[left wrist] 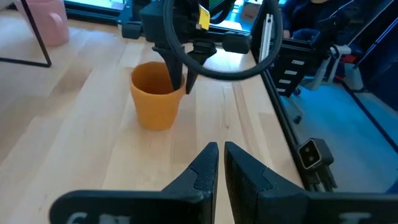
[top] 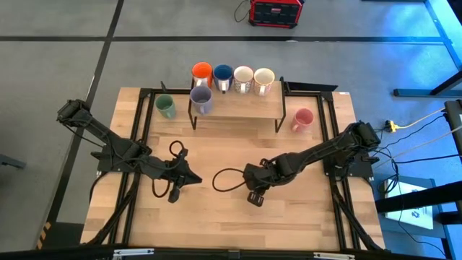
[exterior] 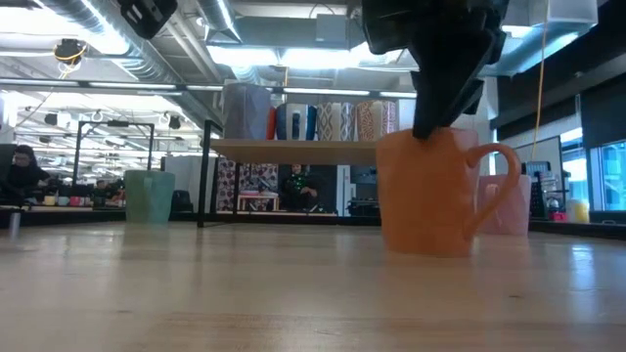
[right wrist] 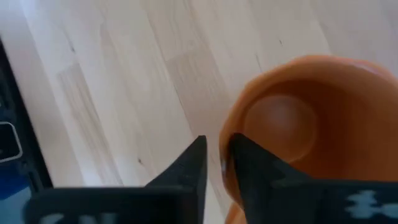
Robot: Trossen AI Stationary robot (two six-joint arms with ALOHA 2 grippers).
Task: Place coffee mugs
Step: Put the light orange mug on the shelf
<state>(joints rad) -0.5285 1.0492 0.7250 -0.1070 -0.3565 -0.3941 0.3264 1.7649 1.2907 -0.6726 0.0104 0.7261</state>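
With its two fingers opening over the rim of the amber orange mug [right wrist: 298, 124], one finger inside the cup and one outside, the right pincer [right wrist: 214, 165] is letting go of that mug, which stands upright on the counter [top: 303, 217], out in the open middle and well in front of the shelf [top: 238, 108]. The low view shows the mug's base resting on the wood, handle turned sideways, so the step in hand looks like the release of this mug.

The left pincer [left wrist: 219, 168] waits closed and empty, near the middle of the counter, pointed at the same mug.

Four mugs stand in a row along the back of the shelf, the orange-red mug [top: 201, 71] at one end, with the lavender mug [top: 201, 99] in front of them. The sage green mug [top: 165, 106] and the pink mug [top: 302, 120] stand on the counter on either side of the shelf.

Next would probably be a wider opening, then a move back off the rim, leaving the mug standing on the counter.
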